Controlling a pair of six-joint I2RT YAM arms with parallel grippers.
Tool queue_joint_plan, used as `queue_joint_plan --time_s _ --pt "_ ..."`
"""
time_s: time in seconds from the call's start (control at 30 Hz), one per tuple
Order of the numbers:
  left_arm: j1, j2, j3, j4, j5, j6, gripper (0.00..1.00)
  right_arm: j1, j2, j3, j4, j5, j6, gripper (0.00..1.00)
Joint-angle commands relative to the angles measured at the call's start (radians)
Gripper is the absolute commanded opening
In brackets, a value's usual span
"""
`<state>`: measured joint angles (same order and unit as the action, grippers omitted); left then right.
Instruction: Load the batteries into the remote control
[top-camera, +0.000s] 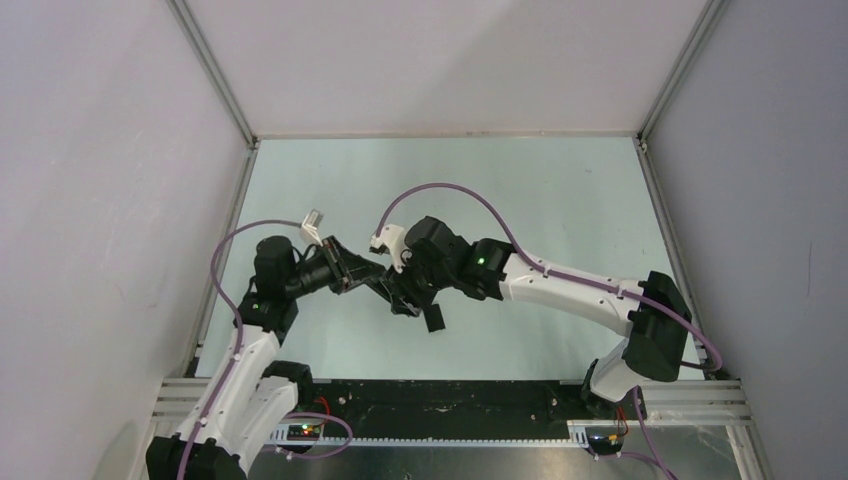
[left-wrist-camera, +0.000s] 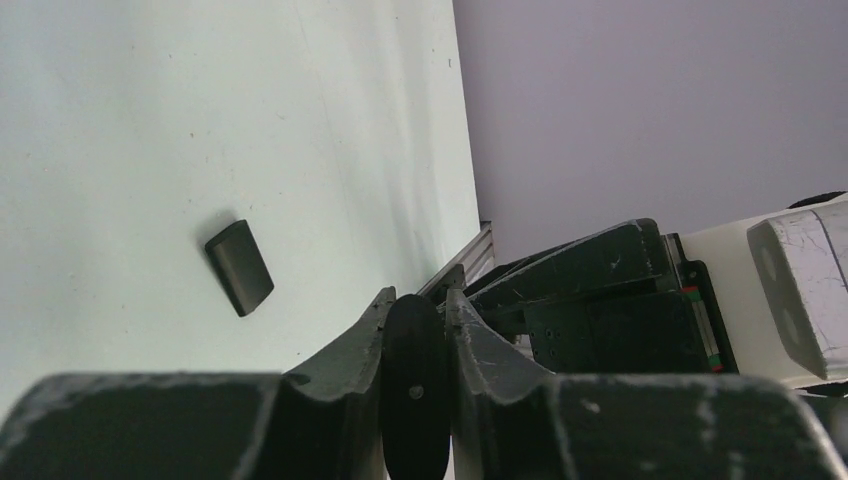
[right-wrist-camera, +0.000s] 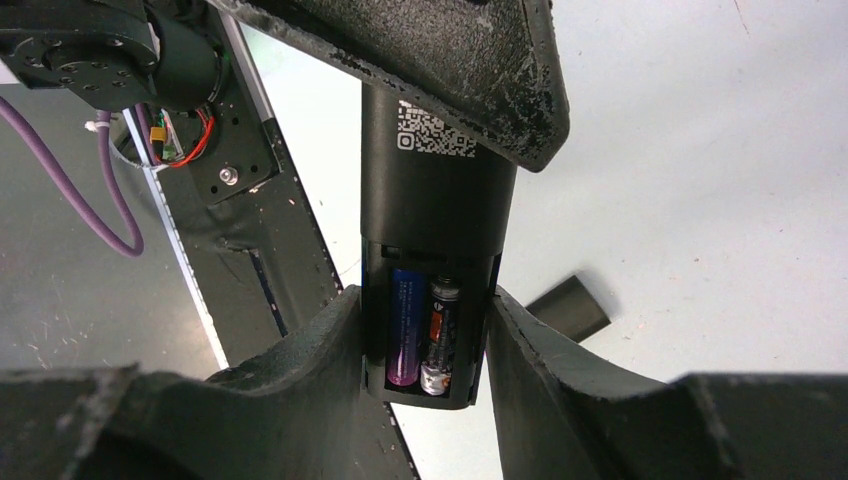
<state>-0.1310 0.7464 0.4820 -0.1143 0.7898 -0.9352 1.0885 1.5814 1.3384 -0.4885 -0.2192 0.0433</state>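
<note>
Right wrist, remote control (right-wrist-camera: 437, 210) lengthwise, batteries (right-wrist-camera: 408, 325) nearest

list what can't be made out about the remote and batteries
Top external: remote control and batteries hidden under left end effector and right end effector.
Left wrist: only its thin edge shows between fingers.
Right wrist: button face turned away; polarity marks too small; cover plate partly behind a finger.

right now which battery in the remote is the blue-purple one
The blue-purple battery is the left one in the right wrist view; the dark battery beside it in the remote control has a pale metallic end.
</note>
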Motion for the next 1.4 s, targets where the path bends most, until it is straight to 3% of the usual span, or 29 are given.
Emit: queue_joint_plan --time_s 0.0,0.13,0.23,0.4,0.6,0.7,0.77,0.9,1.13,1.37 --pt "-0.005 -0.009 0.030 0.006 0.019 0.000 0.20 -0.006 -0.048 0.010 0.047 -0.014 -0.008 0.31" --pt "-0.004 -0.014 0.029 0.007 0.022 -0.007 0.11 -0.011 -0.053 0.010 0.047 -0.007 -0.004 0.32" --pt "-0.005 -0.010 0.035 0.006 0.031 -0.015 0.02 -0.015 -0.061 0.010 0.050 0.006 0.009 0.39" --pt "-0.004 -0.010 0.065 0.006 0.022 -0.032 0.00 -0.035 -0.116 -0.026 0.089 -0.041 0.059 0.71" --pt "-0.005 0.009 0.111 0.006 0.011 -0.048 0.00 -0.131 -0.258 -0.179 0.247 -0.136 0.255 0.87" --pt "-0.004 0.016 0.133 0.009 0.005 -0.076 0.00 -0.166 -0.345 -0.291 0.351 -0.115 0.410 0.88" --pt "-0.005 0.017 0.147 0.016 -0.004 -0.109 0.00 -0.183 -0.396 -0.373 0.466 -0.081 0.611 0.88" --pt "-0.004 0.011 0.178 0.032 -0.033 -0.224 0.00 -0.157 -0.464 -0.513 0.743 0.025 0.864 0.89" --pt "-0.004 -0.026 0.208 0.089 -0.066 -0.404 0.00 -0.101 -0.415 -0.528 0.981 0.138 1.030 0.85" --pt "-0.004 -0.051 0.225 0.104 -0.096 -0.444 0.00 -0.079 -0.392 -0.528 1.092 0.174 1.117 0.70"
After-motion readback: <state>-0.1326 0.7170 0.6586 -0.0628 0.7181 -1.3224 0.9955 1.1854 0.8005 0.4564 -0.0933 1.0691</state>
